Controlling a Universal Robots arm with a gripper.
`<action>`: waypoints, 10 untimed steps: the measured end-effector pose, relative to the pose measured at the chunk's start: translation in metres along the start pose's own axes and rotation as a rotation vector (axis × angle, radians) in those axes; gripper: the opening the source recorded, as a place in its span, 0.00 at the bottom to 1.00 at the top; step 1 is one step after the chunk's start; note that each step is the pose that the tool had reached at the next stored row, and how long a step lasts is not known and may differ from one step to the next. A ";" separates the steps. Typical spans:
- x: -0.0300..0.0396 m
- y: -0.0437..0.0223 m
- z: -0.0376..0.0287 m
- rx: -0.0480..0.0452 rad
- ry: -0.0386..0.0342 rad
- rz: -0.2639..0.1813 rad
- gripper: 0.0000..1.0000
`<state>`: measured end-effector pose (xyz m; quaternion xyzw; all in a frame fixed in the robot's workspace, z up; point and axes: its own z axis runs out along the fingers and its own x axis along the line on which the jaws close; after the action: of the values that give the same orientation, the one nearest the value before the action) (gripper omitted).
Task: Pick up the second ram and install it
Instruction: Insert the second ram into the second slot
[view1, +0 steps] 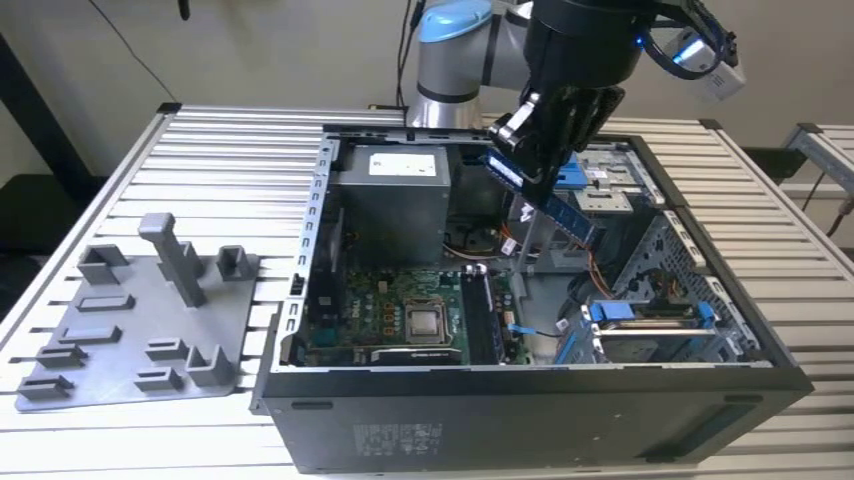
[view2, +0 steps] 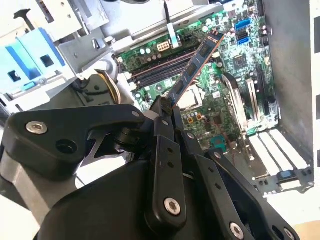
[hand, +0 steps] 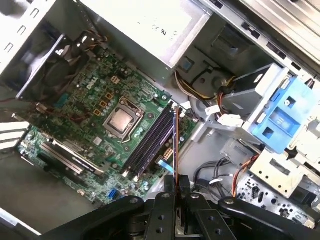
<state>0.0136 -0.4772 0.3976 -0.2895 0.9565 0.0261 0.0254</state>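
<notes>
Grips the second ram (view1: 558, 208) in the pincer (view1: 523, 172), jaws closed flat on the two faces near the middle of the stick, both ends jutting out free and tilted. Hangs in the air over the open PC case (view1: 310, 330), well above the motherboard (view1: 400, 300), touching nothing but the jaws.

In the second wrist view, slants as a dark chip-studded strip across the long memory slots (view2: 160, 67) far beneath. In the first wrist view, lies edge-on as a thin line from the pincer (hand: 176, 186) toward those slots (hand: 150, 140).

Looks light and stiff, a thin flat board. Probably easy to carry, yet brittle under twist, and apt to pivot between smooth jaws when held by one end alone. Best taken by the flat faces near the upper edge or the short ends, away from the contact edge and without crushing the small chips. Likely bears straight pressure along its edge far better than bending.

Off to the exterior view's left, a grey tray (view1: 134, 330) with upright posts on the tabletop (view1: 200, 150).
</notes>
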 end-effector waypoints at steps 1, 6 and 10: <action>0.0000 0.0000 0.0001 0.0009 -0.0005 0.014 0.14; 0.0001 0.0000 0.0003 0.0032 -0.0002 0.030 0.14; 0.0001 0.0000 0.0003 0.0034 -0.0002 0.032 0.14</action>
<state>0.0135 -0.4772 0.3973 -0.2744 0.9610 0.0249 0.0256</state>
